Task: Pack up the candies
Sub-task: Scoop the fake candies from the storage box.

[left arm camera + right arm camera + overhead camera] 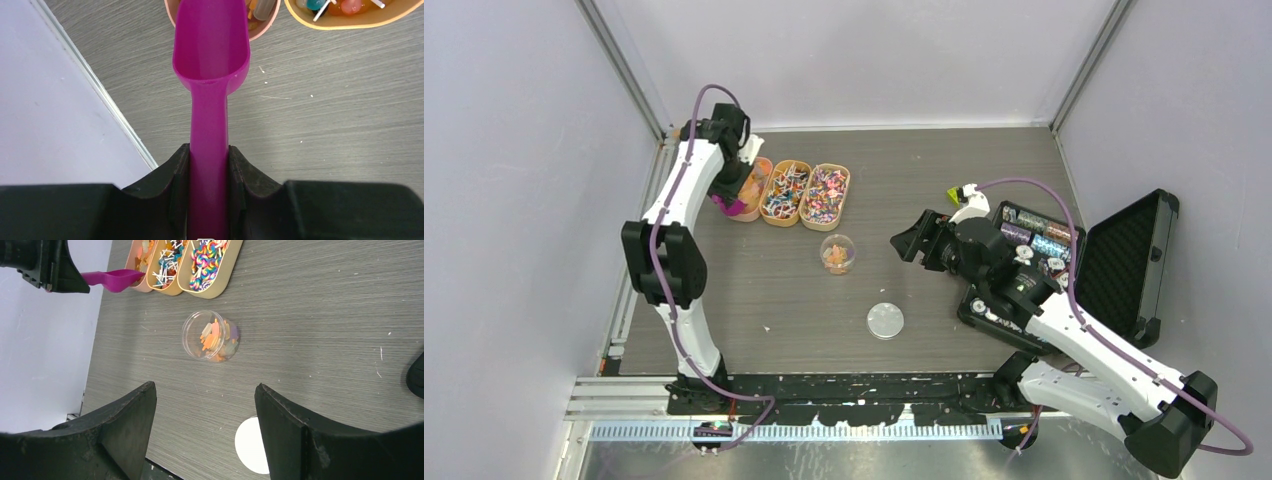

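Note:
Three oval tan trays hold the candies: orange ones in the left tray [757, 178], mixed ones in the middle [786, 191] and right [826, 194] trays. My left gripper [727, 190] is shut on the handle of a magenta scoop [210, 45]. The scoop's bowl looks empty and its tip reaches over the rim of the left tray [267, 27]. A clear round jar [837, 253] with some orange candies stands open mid-table; it also shows in the right wrist view [212, 336]. My right gripper [914, 240] is open and empty, right of the jar.
The jar's clear lid [885, 321] lies flat nearer the front. An open black case [1124, 260] with poker chips sits at the right, under my right arm. A yellow-green brick [952, 196] lies by it. The left wall rail runs close to the scoop.

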Motion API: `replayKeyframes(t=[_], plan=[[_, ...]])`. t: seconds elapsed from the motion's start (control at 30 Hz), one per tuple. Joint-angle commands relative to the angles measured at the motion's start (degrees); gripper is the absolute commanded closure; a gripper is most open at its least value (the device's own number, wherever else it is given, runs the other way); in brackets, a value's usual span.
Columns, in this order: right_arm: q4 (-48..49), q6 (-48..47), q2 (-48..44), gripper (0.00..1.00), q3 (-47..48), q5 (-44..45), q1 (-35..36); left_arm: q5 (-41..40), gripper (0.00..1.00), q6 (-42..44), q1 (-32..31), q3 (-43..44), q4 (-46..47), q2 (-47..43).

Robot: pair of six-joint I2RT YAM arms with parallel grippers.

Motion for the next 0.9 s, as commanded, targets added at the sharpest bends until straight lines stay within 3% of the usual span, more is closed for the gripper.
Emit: replayKeyframes(t=[0.0,0.53,0.87], plan=[[2.49,-0.27,0.46,0.24,2.17,1.64,0.24,-0.67,1.00,0.83,0.32,2.14,1.56,1.44],[3.04,0.03,-0.78,0.24,1.13,2.11,0.29,1.75,1.00,2.40,0.34,-6.46,15.25,2.25],[2.19,-0.95,-2.63,0.24,0.55,3.57,0.29,1.91,1.00,2.05,0.21,-9.52,18.29,1.87]])
